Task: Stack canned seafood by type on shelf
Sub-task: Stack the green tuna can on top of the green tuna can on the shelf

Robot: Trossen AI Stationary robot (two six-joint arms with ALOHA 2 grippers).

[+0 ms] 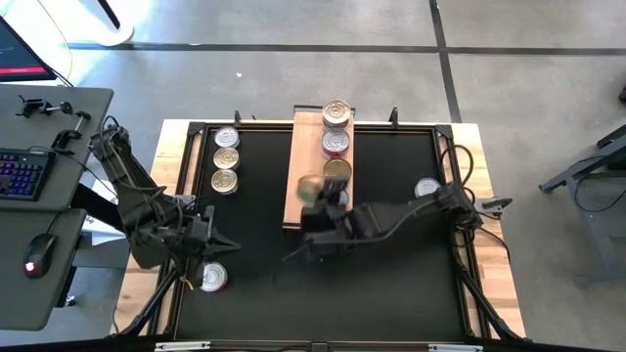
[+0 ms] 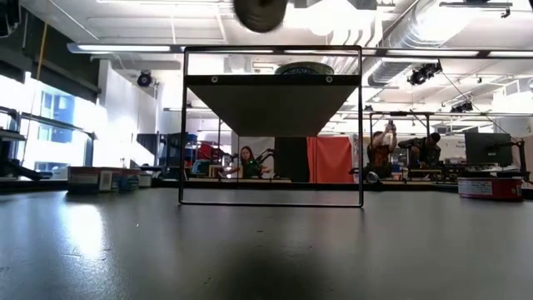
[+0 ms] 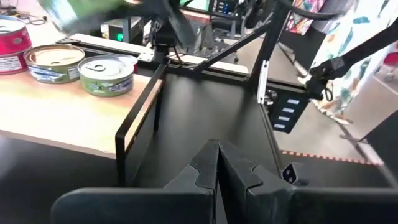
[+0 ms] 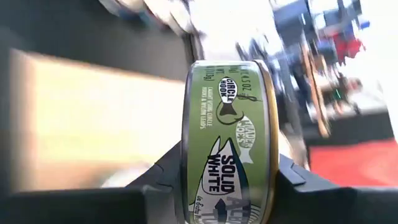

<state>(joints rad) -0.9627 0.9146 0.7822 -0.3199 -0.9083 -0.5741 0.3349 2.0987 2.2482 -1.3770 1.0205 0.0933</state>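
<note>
High view: the right end effector point(image 1: 315, 200) hangs over the near end of the shelf point(image 1: 305, 210), a light wooden board lying lengthwise on the black counter point(image 1: 391, 284), and it is clamped on a green-labelled tin point(image 1: 309, 188) held above the board. The right wrist view shows that tin point(image 4: 229, 143) on edge between the two dark fingers point(image 4: 163, 174), which press its flat faces, the label reading "solid white". On the shelf beyond it sit a green-sided tin point(image 1: 336, 171), a red-sided tin point(image 1: 335, 144) and a gold-lidded tin point(image 1: 335, 113) at the far end, in a row. Three more tins point(image 1: 226, 159) stand in a line on the counter to the left of the shelf, one lone tin point(image 1: 426, 188) lies to its right, and a red-sided tin point(image 1: 212, 278) lies near the front left. The left end effector point(image 1: 217, 238) waits low over the counter just behind that tin, its fingers point(image 3: 205, 171) pressed together with nothing between them.
</note>
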